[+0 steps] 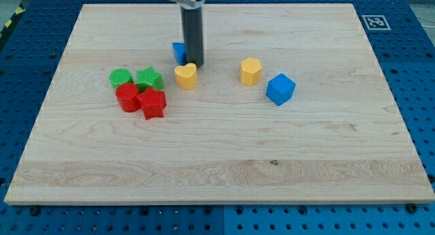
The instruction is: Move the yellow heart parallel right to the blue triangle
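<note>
The yellow heart (185,76) lies left of the board's centre. The blue triangle (179,51) sits just above it, partly hidden behind my rod. My tip (193,62) stands between the two, touching or nearly touching the heart's upper right edge and the triangle's right side. The rod comes down from the view's top.
A yellow hexagonal block (251,70) and a blue cube (280,89) lie to the right of the heart. To its left sit a green round block (120,77), a green star-like block (149,78), a red round block (127,98) and a red star (153,103), bunched together. The wooden board (217,181) lies on a blue perforated table.
</note>
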Robot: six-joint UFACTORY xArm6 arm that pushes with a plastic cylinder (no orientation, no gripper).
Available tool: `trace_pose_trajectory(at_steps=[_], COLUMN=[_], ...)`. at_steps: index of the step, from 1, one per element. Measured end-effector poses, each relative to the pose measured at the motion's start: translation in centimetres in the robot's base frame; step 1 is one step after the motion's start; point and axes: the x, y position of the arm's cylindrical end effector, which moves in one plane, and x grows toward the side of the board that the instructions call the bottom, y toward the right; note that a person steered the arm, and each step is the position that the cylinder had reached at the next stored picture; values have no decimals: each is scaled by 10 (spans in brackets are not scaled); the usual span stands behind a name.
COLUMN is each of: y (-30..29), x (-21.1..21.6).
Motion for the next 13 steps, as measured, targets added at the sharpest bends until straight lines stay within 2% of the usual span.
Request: trace_pose_trajectory(at_steps=[1,2,5,6,7,8,11,13], y=[-23,-31,58,71,60,23,11,-6], x=[-20,-22,35,74,105,108,57,85])
